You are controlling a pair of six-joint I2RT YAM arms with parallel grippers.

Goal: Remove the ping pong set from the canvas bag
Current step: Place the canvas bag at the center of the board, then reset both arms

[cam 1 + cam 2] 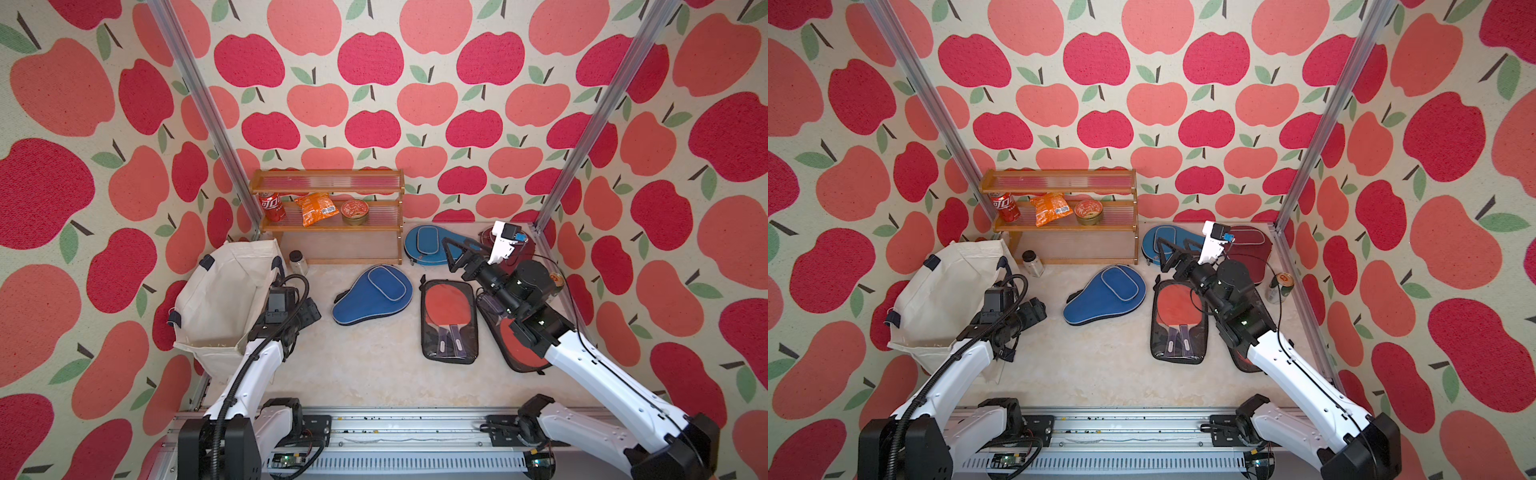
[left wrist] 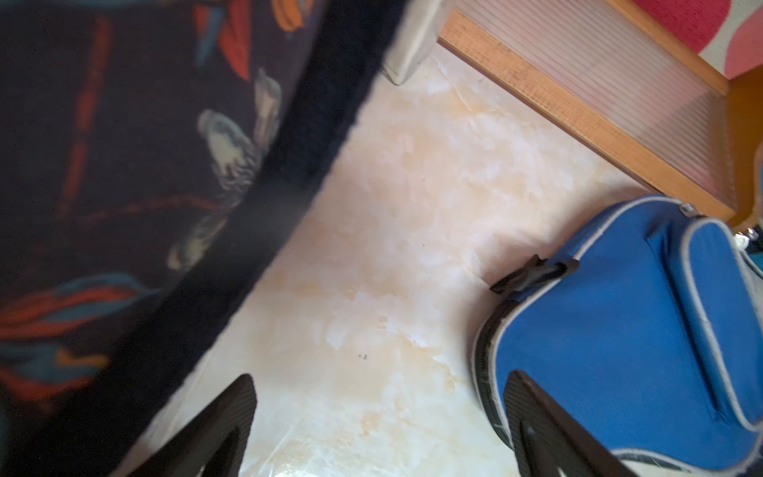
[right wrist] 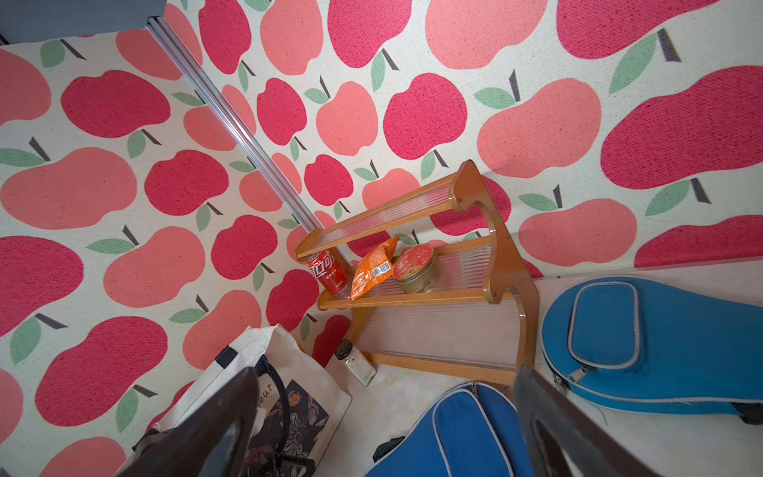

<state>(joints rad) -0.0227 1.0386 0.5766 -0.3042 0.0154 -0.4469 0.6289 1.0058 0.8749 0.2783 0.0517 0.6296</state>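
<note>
The white canvas bag slumps against the left wall; its inside is visible. Its dark floral print fills one side of the left wrist view. My left gripper is open over bare floor, between the bag and a blue paddle case. Ping pong sets lie on the floor: a teal case, a clear pouch of red paddles, and another pouch partly under my right arm. My right gripper hangs open and empty above the teal case.
A wooden shelf at the back holds a red can, an orange snack bag and a round tin. A small jar stands beside the bag. A dark red case and a can sit at the back right.
</note>
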